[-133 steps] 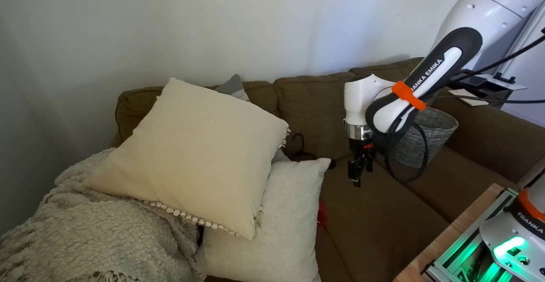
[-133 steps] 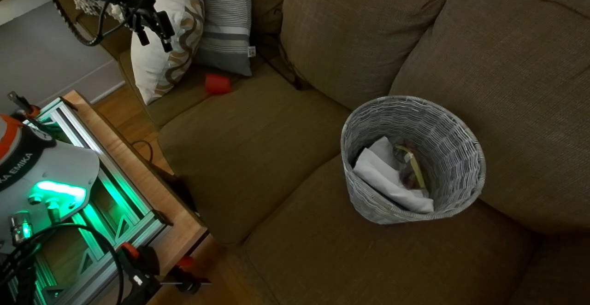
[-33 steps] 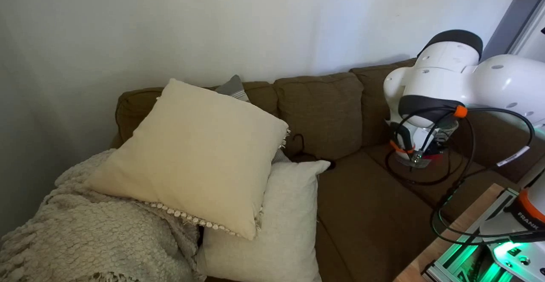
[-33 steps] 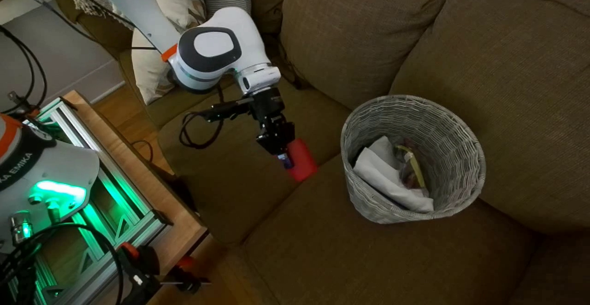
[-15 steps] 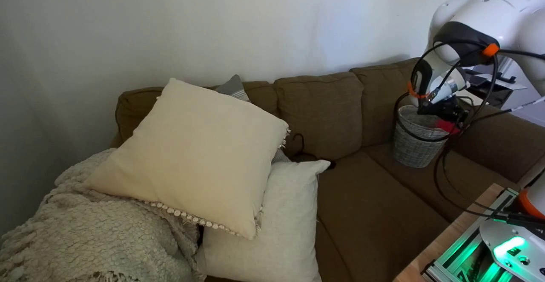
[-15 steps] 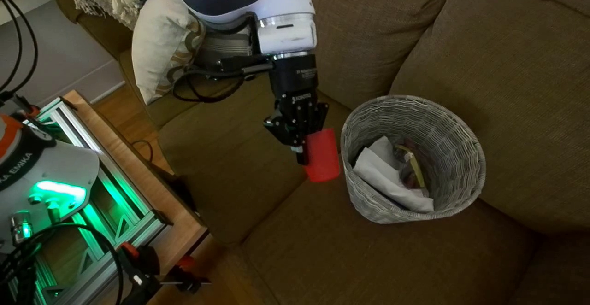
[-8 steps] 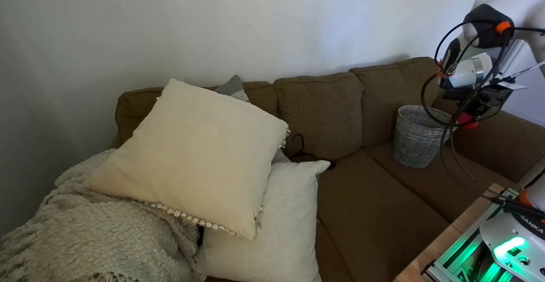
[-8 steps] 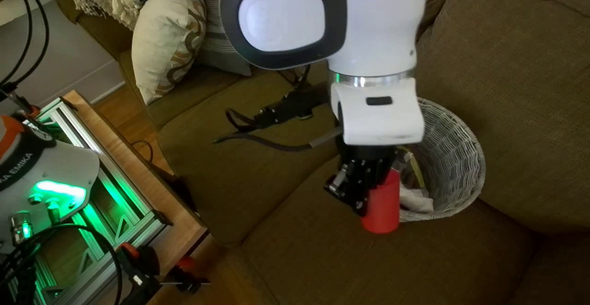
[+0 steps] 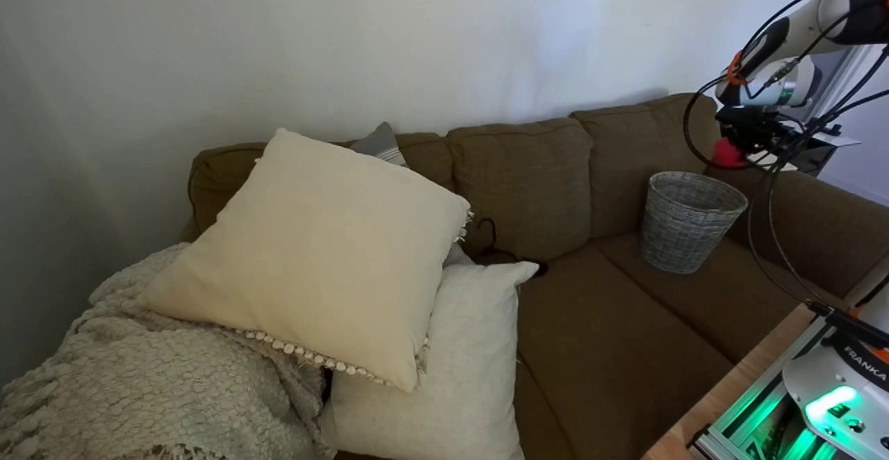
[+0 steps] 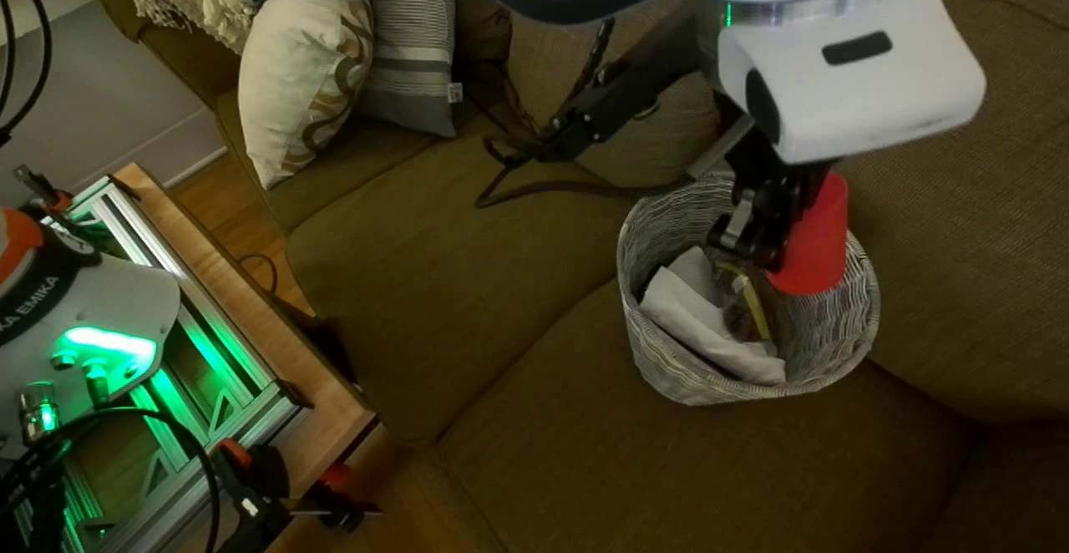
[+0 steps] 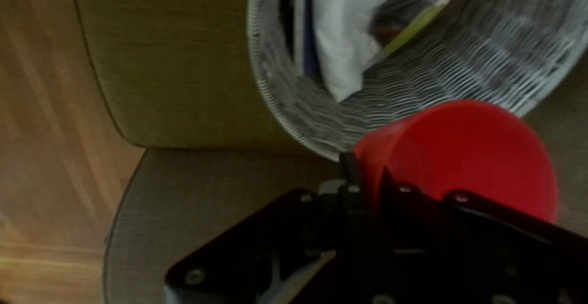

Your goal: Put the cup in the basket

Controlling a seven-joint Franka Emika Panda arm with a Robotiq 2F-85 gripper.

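A red cup [image 10: 814, 240] is pinched at its wall by my gripper [image 11: 369, 175]. One finger lies inside the cup and one outside, and the mouth of the cup [image 11: 473, 157] faces the wrist camera. The light-grey woven basket [image 9: 684, 231] stands upright on the sofa. In an exterior view the cup [image 9: 728, 153] appears higher than the basket's rim. Elsewhere it overlaps the right side of the basket [image 10: 664, 369], covering part of the inner wall. From the wrist, the cup hides a bit of the near rim of the basket [image 11: 275, 97].
Inside the basket lie a white cloth [image 10: 710, 327] and a yellow strip [image 10: 756, 311]. Sofa back cushions [image 9: 646, 140] rise behind it, and the sofa arm [image 9: 819, 231] is beside it. Large cream pillows [image 9: 333, 258] cover the sofa's far end. The robot's wooden table [image 10: 250, 319] stands in front.
The cup lay on the sofa several seconds ago and is now in my grip. Over the last second the arm has carried it from beside the basket up to the basket's opening.
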